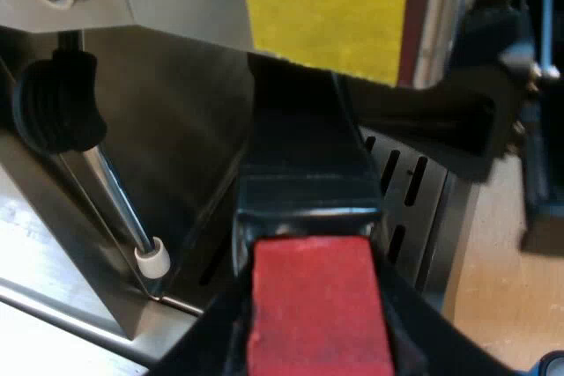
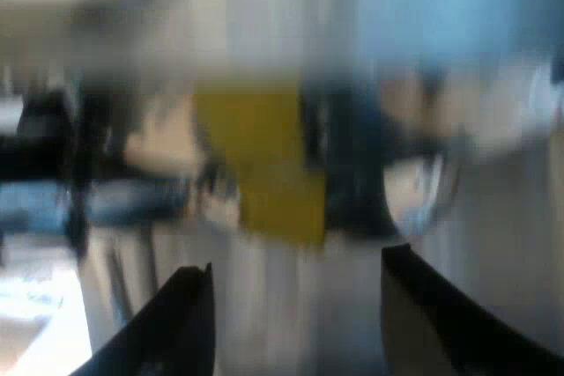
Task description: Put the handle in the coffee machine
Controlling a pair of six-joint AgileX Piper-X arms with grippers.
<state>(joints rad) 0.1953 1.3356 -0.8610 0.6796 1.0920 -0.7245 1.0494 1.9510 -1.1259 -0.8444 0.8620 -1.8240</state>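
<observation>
My left gripper (image 1: 308, 345) is shut on the holder's dark handle (image 1: 304, 165), its black fingers (image 1: 204, 341) on either side of the red end (image 1: 313, 305). The handle runs away from the camera into the espresso machine's front (image 1: 176, 129), just below a yellow label (image 1: 326, 6). The holder's metal head is hidden in the shadow under the machine's top part. My right gripper (image 2: 295, 314) is open with nothing between its fingers (image 2: 176, 323), and it faces a blurred yellow patch (image 2: 264, 165).
A steam wand (image 1: 119, 200) with a white tip and a black knob (image 1: 53, 103) stands close beside the handle. The slotted drip tray (image 1: 401, 191) lies under the handle. A wooden table top (image 1: 502, 261) shows beyond the tray.
</observation>
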